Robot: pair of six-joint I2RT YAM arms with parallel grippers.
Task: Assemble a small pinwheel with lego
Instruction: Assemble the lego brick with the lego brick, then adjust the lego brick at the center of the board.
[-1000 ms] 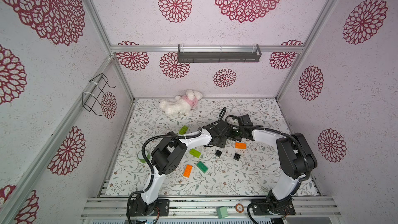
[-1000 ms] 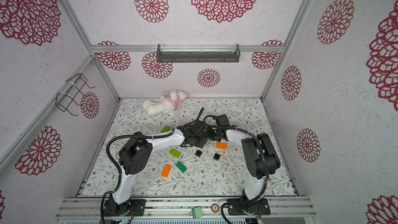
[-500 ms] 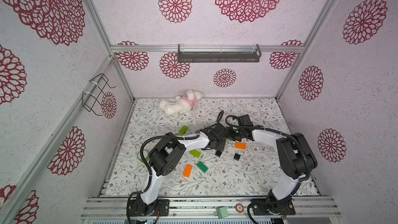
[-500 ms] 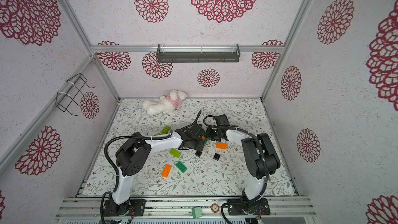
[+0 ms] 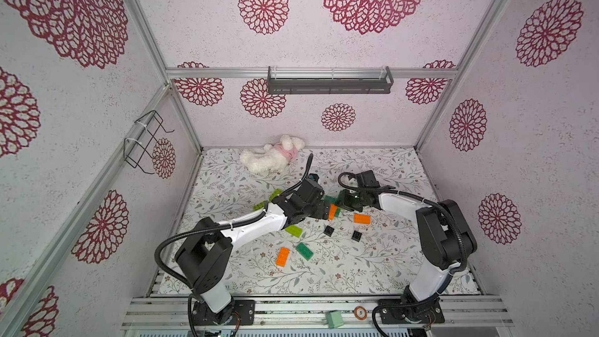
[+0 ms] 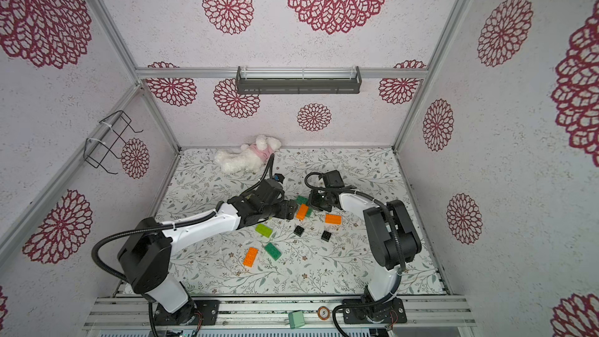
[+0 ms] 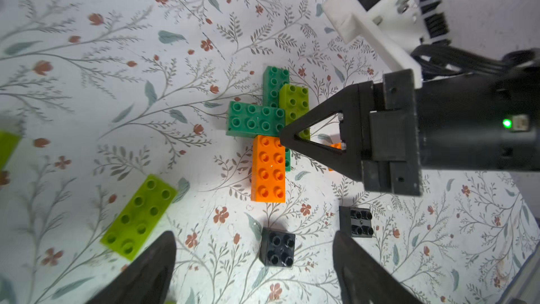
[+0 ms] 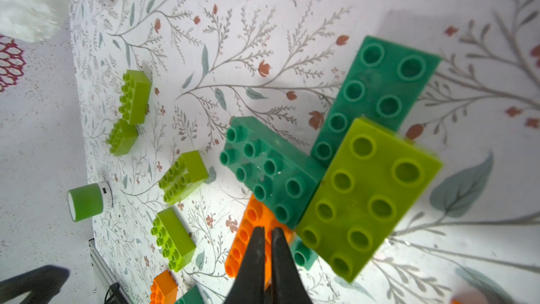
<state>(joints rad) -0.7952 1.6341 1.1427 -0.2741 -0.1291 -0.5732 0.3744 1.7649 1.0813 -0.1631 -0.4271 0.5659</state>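
Note:
The joined lego lies flat mid-table: two dark green bricks, a lime one and an orange one set in a cross, also seen in both top views. My left gripper is open wide just left of it and holds nothing. A loose black brick shows between its fingers, untouched. My right gripper hovers over the orange brick from the right. Its jaws are only a slit apart, with nothing between them.
Loose lego lies around: an orange brick, a second black one, a lime one, a dark green one, another orange and lime ones behind my left arm. A white plush toy lies by the back wall.
My left gripper has opened wide and drawn back a little from the joined bricks. My right gripper's jaws have gone from shut to a slit apart.

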